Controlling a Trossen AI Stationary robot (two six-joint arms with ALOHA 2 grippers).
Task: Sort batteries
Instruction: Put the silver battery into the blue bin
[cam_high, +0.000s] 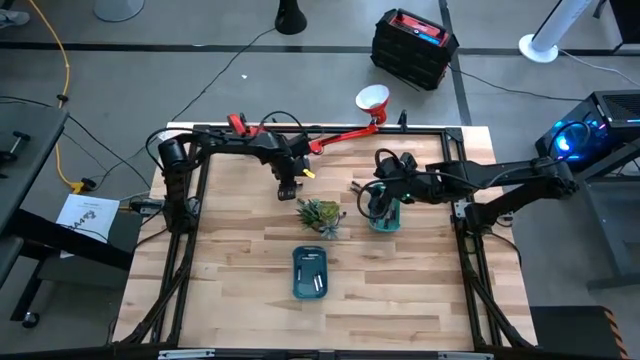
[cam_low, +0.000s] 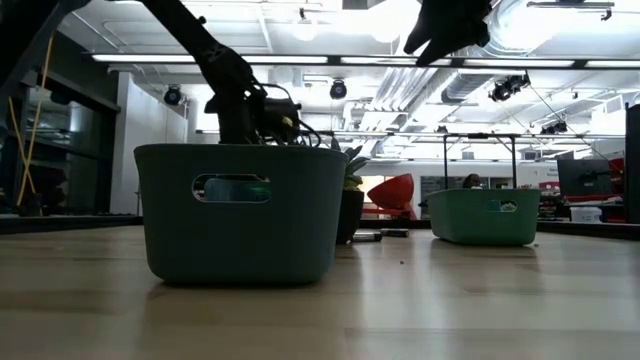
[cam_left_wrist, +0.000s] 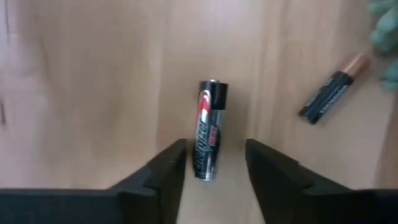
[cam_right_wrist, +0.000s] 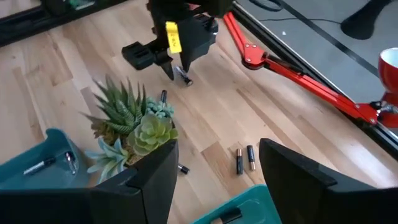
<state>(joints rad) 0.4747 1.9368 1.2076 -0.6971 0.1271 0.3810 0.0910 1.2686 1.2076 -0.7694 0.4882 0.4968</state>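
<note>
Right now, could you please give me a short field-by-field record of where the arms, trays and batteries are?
left gripper: open, astride a black and silver battery lying on the table
right gripper: open, above the right teal tray
near teal tray: holds a few batteries
loose batteries: a pair beside the right tray, one black and copper near the left gripper
plant: between the trays

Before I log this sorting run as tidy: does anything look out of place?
Only the plant: a decoration standing between the trays, no part of the sorting. Loose batteries on the table are expected.
</note>
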